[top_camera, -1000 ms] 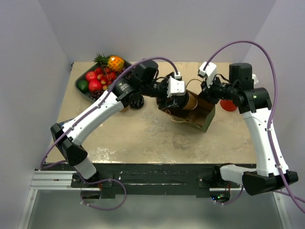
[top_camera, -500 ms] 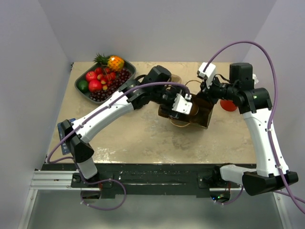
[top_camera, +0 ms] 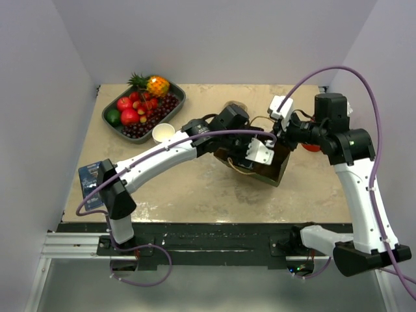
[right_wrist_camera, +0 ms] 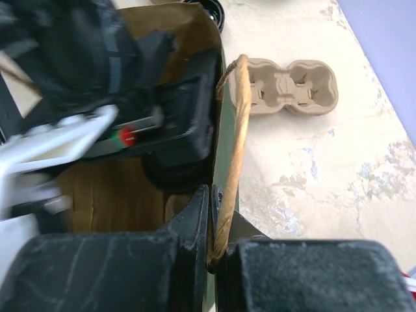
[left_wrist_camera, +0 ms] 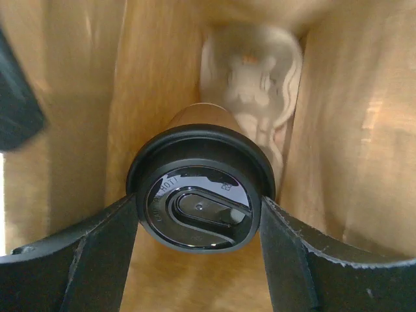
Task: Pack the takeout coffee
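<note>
Embossed lettering on the black lid is illegible.

Soft, even light brightens the counter with faint shadows, while the bag interior glows dim amber, its far end blurred.

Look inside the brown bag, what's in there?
A lidded coffee cup, gripped by the left gripper. A pale blurry shape lies deeper; the cup hides the bag floor.

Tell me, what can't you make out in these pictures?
Top view: the left gripper and its tan paper cup with black lid are hidden inside the brown paper bag.
Left wrist view: the pale shape behind the cup is blurred.
Top view: the right arm covers most of the red cup.
</note>
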